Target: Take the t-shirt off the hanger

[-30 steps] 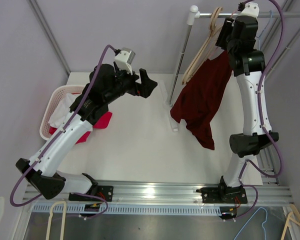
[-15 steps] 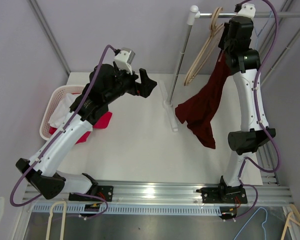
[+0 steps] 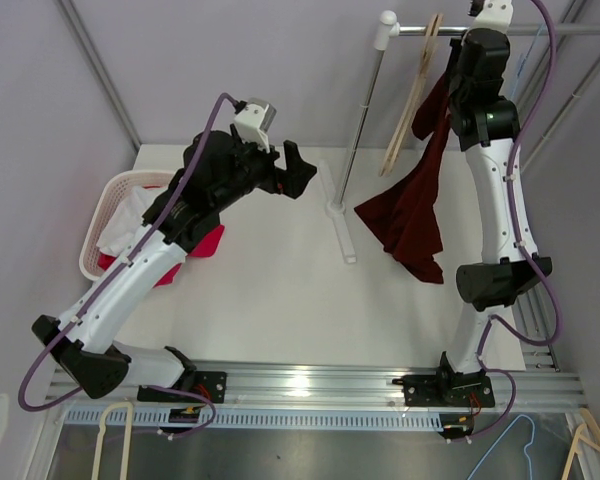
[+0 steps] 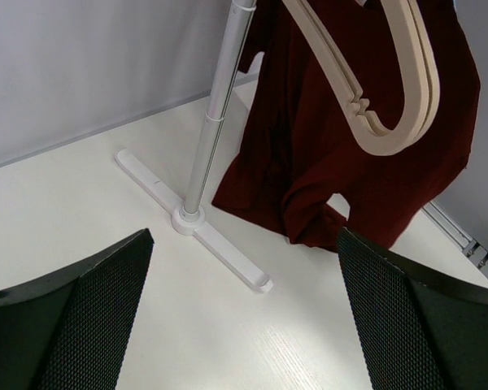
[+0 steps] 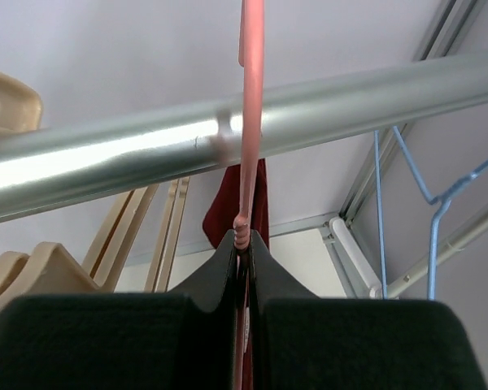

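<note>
Against pale wall (image 3: 230, 50), right gripper (image 5: 242, 244) is pinching pink hanger (image 5: 250, 97), likely steadying t-shirt (image 3: 412, 205); left gripper (image 4: 244, 318) is hovering spread.

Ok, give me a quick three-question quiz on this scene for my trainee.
1. Fill in: the basket stands on the robot's ____ side.
2. True or false: the left pincer is shut on the t-shirt.
3. What does the right pincer grip? A) nothing B) the pink hanger C) the basket

Key: 1. left. 2. False, it hangs open over the table. 3. B.
</note>
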### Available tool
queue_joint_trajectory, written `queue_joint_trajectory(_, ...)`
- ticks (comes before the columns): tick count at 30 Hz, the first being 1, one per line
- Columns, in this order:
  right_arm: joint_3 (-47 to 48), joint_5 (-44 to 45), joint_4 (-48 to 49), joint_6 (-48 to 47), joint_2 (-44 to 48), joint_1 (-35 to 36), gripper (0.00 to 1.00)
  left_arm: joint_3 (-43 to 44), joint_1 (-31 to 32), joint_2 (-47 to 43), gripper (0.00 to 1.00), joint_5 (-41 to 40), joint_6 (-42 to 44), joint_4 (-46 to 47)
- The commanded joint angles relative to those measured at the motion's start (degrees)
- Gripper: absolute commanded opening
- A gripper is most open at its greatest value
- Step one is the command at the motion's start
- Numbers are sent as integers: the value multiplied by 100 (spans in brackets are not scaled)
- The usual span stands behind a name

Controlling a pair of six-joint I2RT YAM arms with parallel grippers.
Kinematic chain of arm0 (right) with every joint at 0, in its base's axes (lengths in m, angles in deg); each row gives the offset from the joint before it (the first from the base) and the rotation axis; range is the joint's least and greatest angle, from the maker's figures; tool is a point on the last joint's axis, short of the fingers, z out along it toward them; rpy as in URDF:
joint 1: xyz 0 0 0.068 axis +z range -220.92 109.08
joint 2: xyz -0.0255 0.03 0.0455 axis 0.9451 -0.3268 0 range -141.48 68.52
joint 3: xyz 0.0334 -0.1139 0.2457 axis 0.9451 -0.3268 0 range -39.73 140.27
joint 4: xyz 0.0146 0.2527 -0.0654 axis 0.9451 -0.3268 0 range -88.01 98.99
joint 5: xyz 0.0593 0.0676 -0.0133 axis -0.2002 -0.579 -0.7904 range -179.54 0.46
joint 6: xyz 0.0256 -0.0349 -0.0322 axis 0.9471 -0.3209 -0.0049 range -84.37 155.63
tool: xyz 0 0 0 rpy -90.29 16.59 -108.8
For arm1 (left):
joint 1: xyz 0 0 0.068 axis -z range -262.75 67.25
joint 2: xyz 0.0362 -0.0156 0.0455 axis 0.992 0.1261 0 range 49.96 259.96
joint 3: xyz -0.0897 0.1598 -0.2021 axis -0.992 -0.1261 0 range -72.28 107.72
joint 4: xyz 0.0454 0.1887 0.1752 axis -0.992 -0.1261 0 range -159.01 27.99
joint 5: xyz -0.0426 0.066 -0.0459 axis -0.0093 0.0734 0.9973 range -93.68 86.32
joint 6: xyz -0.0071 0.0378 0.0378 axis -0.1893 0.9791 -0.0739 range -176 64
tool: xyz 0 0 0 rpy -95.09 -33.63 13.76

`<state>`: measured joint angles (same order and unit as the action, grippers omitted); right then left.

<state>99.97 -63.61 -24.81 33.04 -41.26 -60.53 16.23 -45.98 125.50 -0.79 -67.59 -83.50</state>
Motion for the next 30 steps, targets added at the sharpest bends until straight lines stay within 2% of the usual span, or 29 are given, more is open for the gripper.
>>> queue_joint_trajectory(1, 23, -9, 743, -233, 606, 50, 0, -53, 146, -163, 100, -184, 175, 207)
queue_joint_trajectory(3, -109, -53, 804, -242, 868, 112, 0, -44, 268, -207, 100, -263, 228, 207)
queue_joint_trajectory(7, -1117, 306, 1261, -409, 1502, 331, 0, -123, 567, -400, 100, -771, 517, 268)
queue_joint_trajectory(11, -1392, 474, 991, -94, 1898, 420, 0, -369, 919, -830, 99, -1028, 650, 514)
queue_joint_trajectory(14, -1707, 710, 640, 249, 2179, 551, 0, -615, 1278, -1015, 100, -1072, 650, 787)
queue_joint_trajectory(18, -2297, 1421, 594, 663, 2531, 1069, 0, -1256, 2148, -1227, 100, -1308, 886, 1375)
queue_joint_trajectory(19, -2368, 1806, 603, 681, 2566, 1296, 0, -1318, 2315, -1218, 100, -1414, 957, 1576)
queue_joint_trajectory(23, -2395, 2388, 445, 952, 2488, 1658, 0, -1643, 3062, -1095, 99, -1906, 1142, 2078)
queue_joint_trajectory(30, -2070, 2276, -65, 1358, 2391, 1957, 0, -1995, 3704, -682, 100, -2108, 1151, 2931)
